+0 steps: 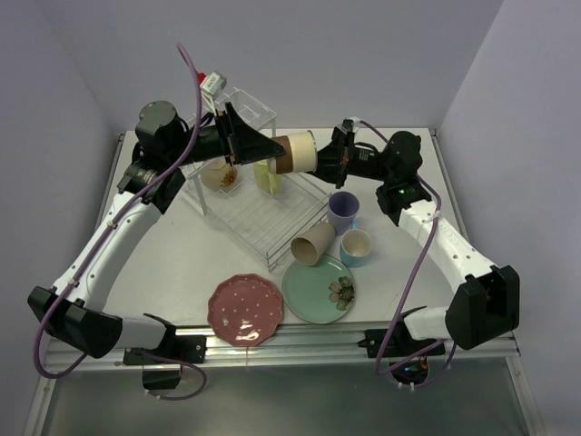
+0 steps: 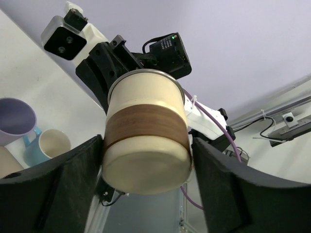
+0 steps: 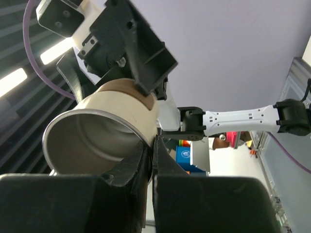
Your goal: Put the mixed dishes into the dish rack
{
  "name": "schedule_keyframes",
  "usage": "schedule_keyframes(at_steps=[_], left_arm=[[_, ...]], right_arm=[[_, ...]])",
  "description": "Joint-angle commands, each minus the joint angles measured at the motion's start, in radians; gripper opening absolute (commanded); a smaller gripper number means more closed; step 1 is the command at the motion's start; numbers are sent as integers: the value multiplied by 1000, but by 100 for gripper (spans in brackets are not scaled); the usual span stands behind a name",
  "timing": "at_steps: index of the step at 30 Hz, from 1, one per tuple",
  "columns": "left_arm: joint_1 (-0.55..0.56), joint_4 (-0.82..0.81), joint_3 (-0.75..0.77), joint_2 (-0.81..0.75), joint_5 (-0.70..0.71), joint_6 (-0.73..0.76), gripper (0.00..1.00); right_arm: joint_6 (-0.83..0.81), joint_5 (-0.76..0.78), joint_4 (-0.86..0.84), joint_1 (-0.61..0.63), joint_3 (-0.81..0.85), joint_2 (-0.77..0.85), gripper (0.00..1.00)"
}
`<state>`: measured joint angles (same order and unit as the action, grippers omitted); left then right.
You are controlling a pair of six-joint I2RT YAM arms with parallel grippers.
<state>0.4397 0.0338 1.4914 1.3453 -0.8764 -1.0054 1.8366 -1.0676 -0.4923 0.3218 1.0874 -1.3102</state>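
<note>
Fingers, left: the left gripper (image 2: 146, 145) has its fingers (image 2: 63, 184) spread wide, one on each side of the banded cup (image 2: 146, 131), close against its lower wall near the base. Whether they press on it cannot be told.
Fingers, right: the right gripper (image 3: 153, 145) is pinched on the cup's rim, with one finger (image 3: 126, 170) inside the mouth and the other outside against the wall.
Cup's place: it is in the air in the upper middle of the top view, between the two grippers and over the far side of the dish rack (image 1: 272, 218).
Cup's axis: in the top view it lies level, its long axis running left to right across the frame. The base is at the left toward the left gripper and the open mouth at the right toward the right gripper.
Left wrist view: the base faces the camera at lower centre, and the mouth points away toward upper centre.
Right wrist view: the open mouth faces the camera, left of centre.
Hidden: in the top view the left gripper's dark body covers the cup's base and the finger contact, and the right fingertips are too small to make out. The left arm crosses the rack's raised tier, so what stands there is only partly seen. In the left wrist view the lavender cup (image 2: 14, 119) is cut by the left edge, with the light-blue cup (image 2: 48, 145) just beside it.
</note>
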Motion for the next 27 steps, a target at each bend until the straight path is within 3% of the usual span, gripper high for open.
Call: schedule_keyframes(at_steps=[1,6,9,10,11,12,13,15,16,18,21,24,27], left_arm=[[-6,-37,18,-23,-22,5,76],[-4,20,29,-11,-29,19,48],[-4,37,27,5,-38,20,18],[-4,87,33,9,-32,28,0],[-4,113,52,15,-10,39,0],[-4,144,62,29,-1,63,0],[-4,175,76,38,10,79,0],[-10,314,139,69,71,135,0],[-13,363,161,81,92,154,0],[-28,527,230,125,173,198,0],[-42,723,311,190,305,252,0],[-45,869,363,268,429,283,0],[-44,902,363,317,488,291,0]], right_arm=[[-42,-2,-5,8,49,-3,0],[-65,9,4,8,60,-17,0],[-105,17,37,8,88,-30,0],[-124,14,52,8,113,-35,0],[-155,12,84,7,127,-43,6],[-240,15,184,3,146,-44,33],[-297,23,258,-9,190,-44,46],[-524,67,552,-30,248,-46,69],[-593,87,643,-42,302,-47,74],[-794,141,903,-87,350,-50,78],[-972,251,1140,-148,388,-50,79],[-1146,426,1359,-168,451,-58,79],[-1261,622,1484,-164,471,-54,79]])
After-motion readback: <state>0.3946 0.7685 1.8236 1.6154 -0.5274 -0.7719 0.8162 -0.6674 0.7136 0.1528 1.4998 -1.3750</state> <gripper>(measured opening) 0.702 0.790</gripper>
